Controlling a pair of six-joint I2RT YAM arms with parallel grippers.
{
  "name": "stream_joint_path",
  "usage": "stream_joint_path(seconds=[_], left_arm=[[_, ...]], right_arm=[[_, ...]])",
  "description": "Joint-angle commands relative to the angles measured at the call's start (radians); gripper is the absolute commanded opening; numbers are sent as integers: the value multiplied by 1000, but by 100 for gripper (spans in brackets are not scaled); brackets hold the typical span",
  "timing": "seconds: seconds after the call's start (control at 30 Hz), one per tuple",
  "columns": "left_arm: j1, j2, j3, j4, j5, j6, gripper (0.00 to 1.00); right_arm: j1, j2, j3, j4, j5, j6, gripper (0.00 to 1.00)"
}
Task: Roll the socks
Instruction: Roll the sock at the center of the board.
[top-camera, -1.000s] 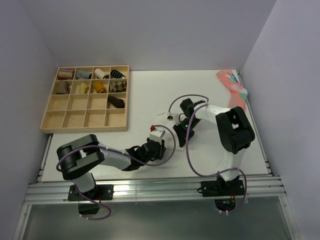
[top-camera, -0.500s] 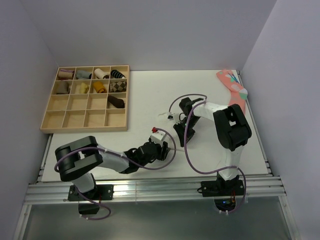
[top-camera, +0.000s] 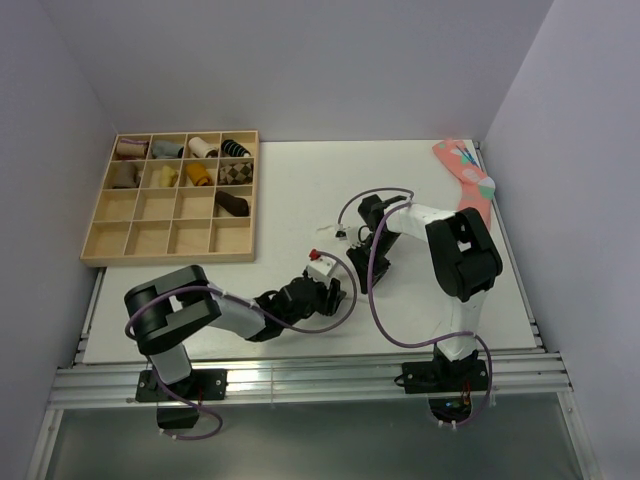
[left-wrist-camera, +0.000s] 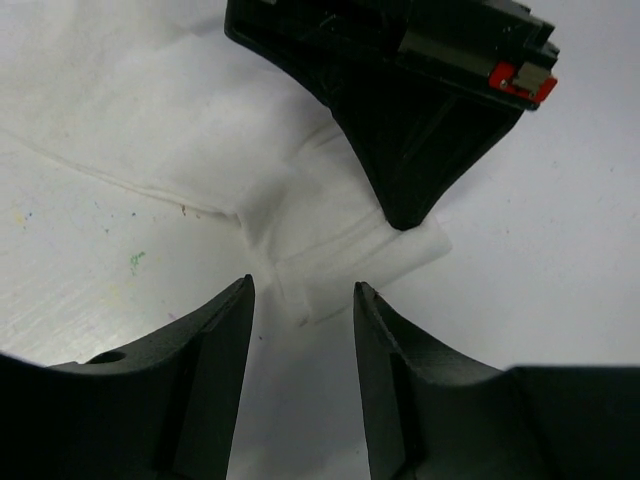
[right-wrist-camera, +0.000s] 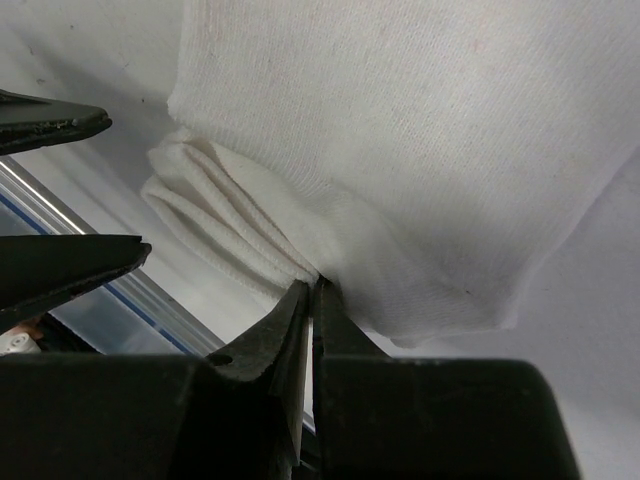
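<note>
Wood sat at your far left: the wooden tray lay on the white table. Its sock rolls, in tan, grey, brown and black, sat in the two far rows, with one dark roll in the third row.

Near the middle of the table, toward the near edge, you had the left gripper low over the surface. Its jaws stood open, a finger on either side of the rolled end of the socks. I could not tell whether the fingers touched the cloth.

The socks lay flat on the table between your two grippers. The loose white fabric spread away to the far left, and the short folded roll pointed at the left gripper.

Just to the right, your right gripper was closed. Its tips pressed against the folds of the roll, but I could not tell whether any cloth was caught between them.

At the far right edge lay the pink dotted sock, its near end right beside your right arm's elbow.
</note>
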Motion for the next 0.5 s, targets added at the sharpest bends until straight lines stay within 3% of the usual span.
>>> stream_joint_path(seconds=[0.0,0.47], left_arm=[[18,20,47,50,27,-1,49],[25,81,58,56,47,-26,47]], right_arm=[[-10,30,6,36,107,-18,5],[-8,30,2,43,110,-8,4]])
